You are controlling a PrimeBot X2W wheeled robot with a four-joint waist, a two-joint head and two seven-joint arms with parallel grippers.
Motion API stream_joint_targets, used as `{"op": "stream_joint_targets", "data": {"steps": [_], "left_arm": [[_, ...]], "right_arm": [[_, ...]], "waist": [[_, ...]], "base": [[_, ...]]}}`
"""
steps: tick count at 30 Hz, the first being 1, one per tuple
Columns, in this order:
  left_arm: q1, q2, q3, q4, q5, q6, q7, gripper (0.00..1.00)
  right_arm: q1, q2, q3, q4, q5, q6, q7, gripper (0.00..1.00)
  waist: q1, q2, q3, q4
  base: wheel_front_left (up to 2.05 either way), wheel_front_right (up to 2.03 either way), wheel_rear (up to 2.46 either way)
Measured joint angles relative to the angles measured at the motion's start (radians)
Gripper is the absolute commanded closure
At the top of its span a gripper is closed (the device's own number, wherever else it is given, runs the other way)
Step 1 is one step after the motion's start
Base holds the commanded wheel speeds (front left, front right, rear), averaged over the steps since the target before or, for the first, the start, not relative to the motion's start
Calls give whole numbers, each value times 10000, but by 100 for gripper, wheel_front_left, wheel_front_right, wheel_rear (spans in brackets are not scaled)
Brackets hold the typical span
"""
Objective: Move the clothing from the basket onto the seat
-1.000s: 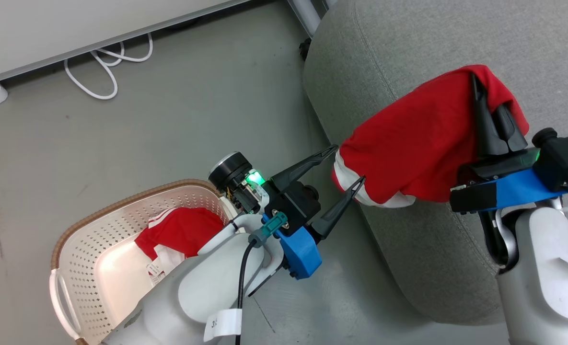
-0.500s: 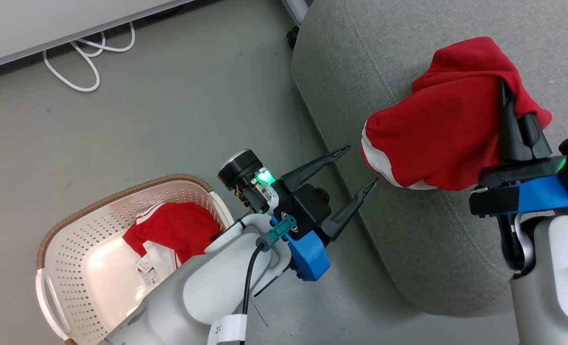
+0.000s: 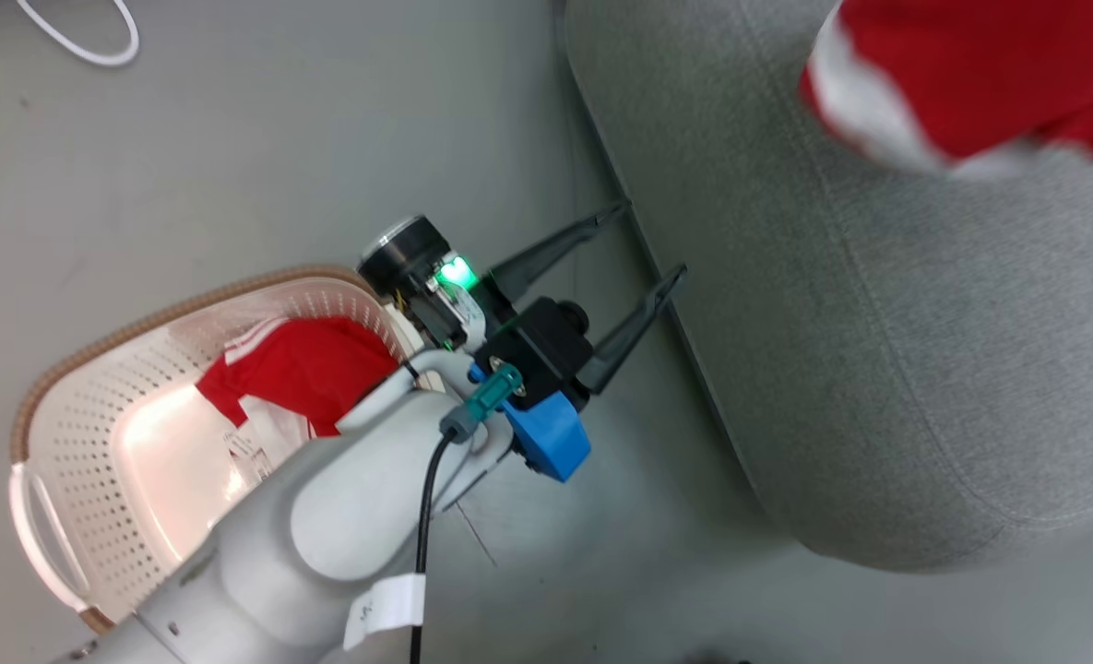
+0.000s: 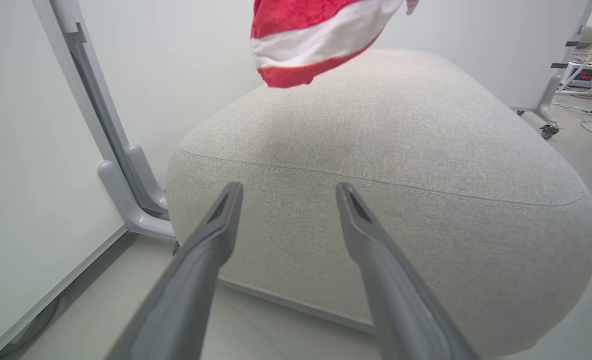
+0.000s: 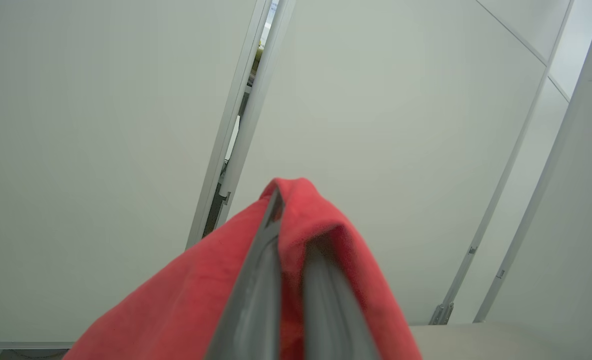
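One red piece of clothing (image 3: 970,74) with white trim hangs at the top right of the head view, above the grey seat (image 3: 878,323). My right gripper (image 5: 293,225) is shut on this red fabric (image 5: 201,300), which drapes over both fingers. The left wrist view shows its white-striped end (image 4: 315,35) dangling over the seat (image 4: 375,150). A second red garment (image 3: 306,364) with white stripes lies in the cream basket (image 3: 140,318) on the floor at lower left. My left gripper (image 3: 650,240) stands open and empty between the basket and the seat's edge, its fingers (image 4: 288,187) pointing at the seat's side.
The basket and the seat stand on a grey floor. A white cable (image 3: 85,46) lies at the top left. White wall panels on grey feet (image 4: 126,200) stand left of the seat. Beyond its right end are a wheeled stand and cables (image 4: 583,75).
The head camera has shifted. The held red garment has risen up and to the right over the seat, and my right gripper has left the head view. My left gripper stays open.
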Motion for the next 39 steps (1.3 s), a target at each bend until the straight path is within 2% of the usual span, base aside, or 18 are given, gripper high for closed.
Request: {"op": "stream_joint_targets", "data": {"steps": [6,11,15,19,28,35,39], "left_arm": [[-572,510,88,-499,249,38,253,0],[-886,763,153,-965,351,128,458,0],[-1001,930,155,-1302,426,182,617,0],[-1118,1085,153,-1595,483,221,715,0],[-1117,1300,94,-1881,479,280,892,0],[-1119,1384,46,-1923,453,351,905,0],[-1119,1402,23,-1898,403,364,907,0]], "right_arm": [[-1300,-1072,-1546,-153,102,2,0,100],[-1814,-2034,-2324,748,127,0,0,100],[-1858,-2374,-2838,1542,-12,0,0,100],[-1760,-2232,-3035,2374,-259,0,2,100],[-969,-1133,-3250,3218,-497,0,0,100],[-598,-679,-3212,4013,-196,0,0,100],[-503,-631,-3198,4226,-19,0,0,100]], "waist": [[0,0,1018,9],[1,0,1783,47],[0,0,2272,52],[1,-1,2671,46],[0,-1,3001,42],[0,-1,3026,91],[0,-1,2928,64]], "base": [[0,0,0],[0,0,0],[0,0,0],[0,0,0],[0,0,0],[0,0,0],[0,0,0]]}}
